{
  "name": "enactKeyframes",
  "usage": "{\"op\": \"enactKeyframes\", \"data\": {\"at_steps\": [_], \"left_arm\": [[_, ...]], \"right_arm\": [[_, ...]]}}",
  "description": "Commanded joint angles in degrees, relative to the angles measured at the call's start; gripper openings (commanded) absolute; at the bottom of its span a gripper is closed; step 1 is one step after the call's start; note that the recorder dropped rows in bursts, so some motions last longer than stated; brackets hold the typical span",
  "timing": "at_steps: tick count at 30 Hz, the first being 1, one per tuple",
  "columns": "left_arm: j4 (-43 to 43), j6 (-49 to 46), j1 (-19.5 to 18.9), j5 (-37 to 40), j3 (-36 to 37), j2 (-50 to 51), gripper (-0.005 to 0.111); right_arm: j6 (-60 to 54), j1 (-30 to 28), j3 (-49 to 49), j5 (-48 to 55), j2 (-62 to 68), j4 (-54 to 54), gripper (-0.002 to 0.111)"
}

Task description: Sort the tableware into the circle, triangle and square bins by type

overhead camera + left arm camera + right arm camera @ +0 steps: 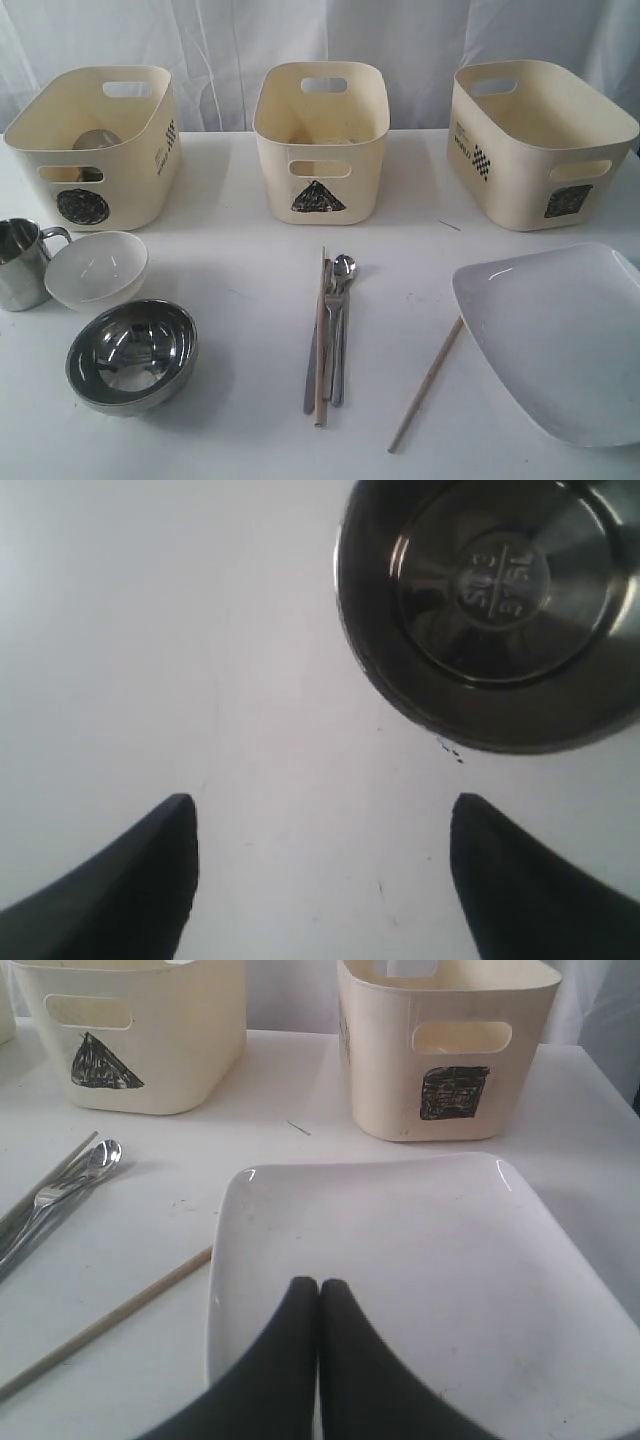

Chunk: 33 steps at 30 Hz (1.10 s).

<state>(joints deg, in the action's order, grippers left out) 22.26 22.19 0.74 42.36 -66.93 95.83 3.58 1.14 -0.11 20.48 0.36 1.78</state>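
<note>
A white tabletop [240,290] carries everything, with a pale curtain [220,35] hanging behind it.

The left claw [322,820] is spread wide and holds nothing. It hangs over bare tabletop with the steel bowl [490,610] just beyond its tips. The right claw [318,1285] has its fingers pressed together with nothing between them. It sits over the near part of the white plate [420,1250]; it does not touch the plate.

Nearest the front edge, the steel bowl stands upright on the left. A loose chopstick [427,384] lies at a slant right of centre, its far end just beside the plate's edge. The plate fills the right side.

In the middle, the cutlery lies bunched together and pointing away: the knife [310,385] on the left, a second chopstick [320,350] along it, the fork [48,1197] and the spoon [344,268] on the right.

Further back on the left, the white bowl [96,268] stands upright, just behind the steel bowl and touching or nearly touching the steel mug [22,262] at the left edge.

Along the back stand three cream bins: the circle bin [95,175] left, the triangle bin [321,150] centre and the square bin [540,165] right. A rounded steel piece [96,139] shows inside the circle bin, mostly hidden by its wall.
</note>
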Motion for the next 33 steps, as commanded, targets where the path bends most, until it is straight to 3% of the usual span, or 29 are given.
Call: {"op": "enactKeyframes", "data": {"at_steps": [1, 5, 9, 13, 15, 19, 33], "left_arm": [[-1.21, 3.43, -0.09, -3.22, 1.44, 1.50, 0.074], [-7.91, -1.60, -0.09, -3.07, 1.44, -0.43, 0.074], [-9.31, -1.24, -0.09, -3.52, 1.44, -5.72, 0.074], [-8.30, 0.53, -1.32, -10.37, 1.44, -9.61, 0.074], [-7.61, 6.24, -2.51, -14.48, 1.44, -9.70, 0.074], [-7.65, 19.25, -4.93, -18.32, 1.55, -7.34, 0.074], [-8.50, 18.08, -5.23, -17.30, 1.55, 5.32, 0.072]], "right_arm": [[0.07, 0.15, 0.11, -0.41, -0.36, 0.31, 0.000], [0.07, 0.15, 0.11, -0.41, -0.36, 0.31, 0.000], [0.07, 0.15, 0.11, -0.31, -0.36, 0.31, 0.000], [0.07, 0.15, 0.11, -0.31, -0.36, 0.31, 0.000], [0.07, 0.15, 0.11, -0.31, -0.36, 0.31, 0.000], [0.07, 0.15, 0.11, -0.31, -0.36, 0.21, 0.000], [0.07, 0.15, 0.11, -0.42, -0.36, 0.21, 0.000]]}}
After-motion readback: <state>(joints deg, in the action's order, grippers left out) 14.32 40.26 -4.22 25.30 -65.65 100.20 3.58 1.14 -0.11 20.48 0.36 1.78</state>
